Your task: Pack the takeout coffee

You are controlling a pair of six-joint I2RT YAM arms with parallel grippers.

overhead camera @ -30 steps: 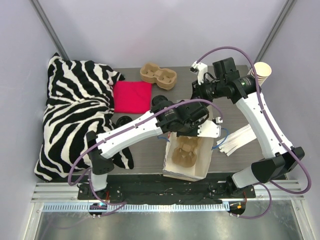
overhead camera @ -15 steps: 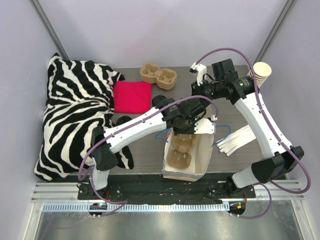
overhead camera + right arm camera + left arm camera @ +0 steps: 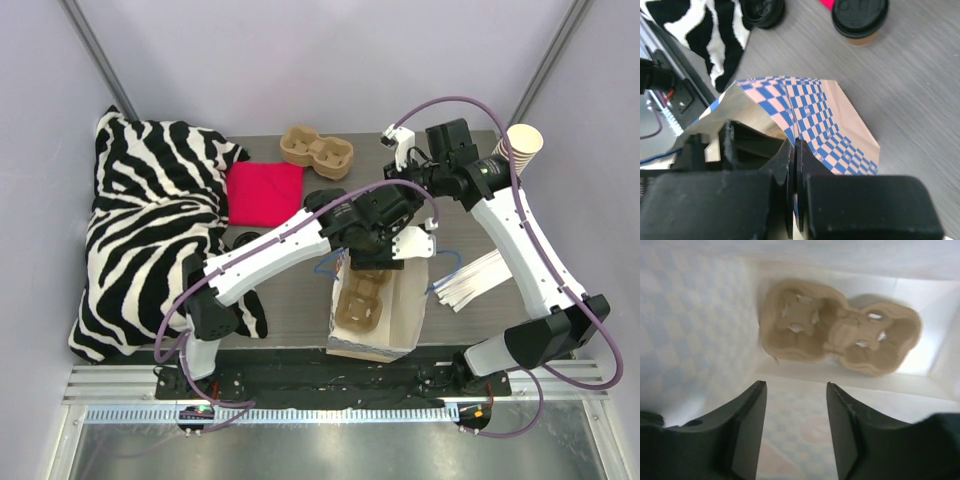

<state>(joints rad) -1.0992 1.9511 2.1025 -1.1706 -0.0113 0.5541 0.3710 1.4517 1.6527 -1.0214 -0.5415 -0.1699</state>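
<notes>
Left gripper (image 3: 796, 385) has parted its jaws over the bag (image 3: 690, 315).

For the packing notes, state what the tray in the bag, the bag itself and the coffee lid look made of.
The tray looks like molded paper pulp: matte tan, soft fibrous edges. The bag seems thin paper: blue-checked print, sharply creased. The coffee lid is probably plastic: black, smooth, faint sheen.

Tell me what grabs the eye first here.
The big zebra-striped pillow fills the left side. Front centre, the right gripper pinches the rim of a blue-checked white paper bag holding a tan pulp cup carrier, with the left gripper open inside. The black-lidded tan paper cup stands outside it.
</notes>
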